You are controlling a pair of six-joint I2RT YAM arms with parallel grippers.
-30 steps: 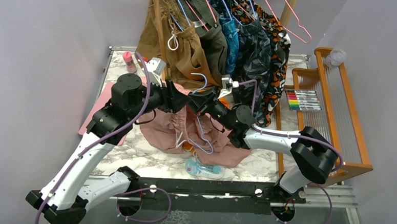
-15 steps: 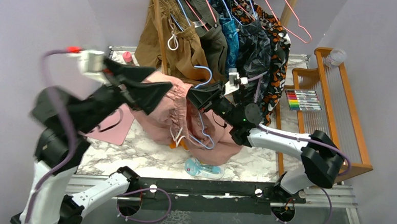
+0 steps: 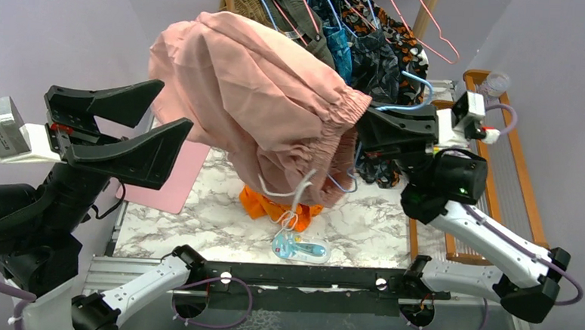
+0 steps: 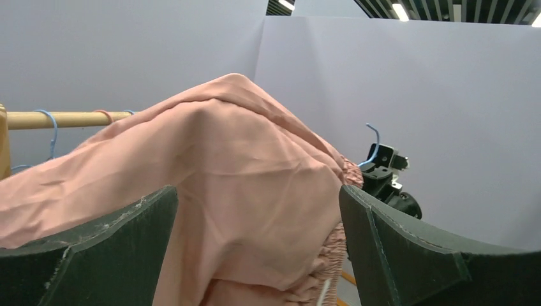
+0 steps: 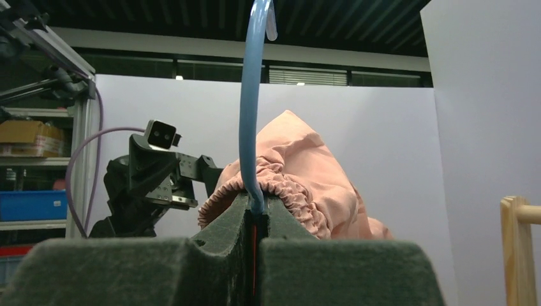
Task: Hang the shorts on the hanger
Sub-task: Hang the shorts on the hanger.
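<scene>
The dusty pink shorts (image 3: 255,102) billow high above the table, their gathered waistband (image 3: 345,111) against my right gripper (image 3: 368,131). That gripper is shut on the light blue hanger (image 3: 418,81). In the right wrist view the blue wire of the hanger (image 5: 247,115) rises from the shut right gripper (image 5: 255,203), with the shorts (image 5: 306,172) just behind. My left gripper (image 3: 175,104) stands wide open at the shorts' left edge. In the left wrist view the shorts (image 4: 242,159) fill the space ahead of the left gripper (image 4: 256,189), unpinched. The white drawstring (image 3: 295,192) dangles.
Bright orange shorts (image 3: 280,208) and a blue packet (image 3: 300,248) lie on the marble table (image 3: 196,220). A pink mat (image 3: 174,181) sits at the left. Clothes on a rack (image 3: 335,23) and pink wire hangers (image 3: 425,24) crowd the back. A wooden shelf rack stands at the right.
Both arms have swung up and the shorts have left the table with the hanger. My left gripper has opened, let go of the fabric and drawn back to the left.
</scene>
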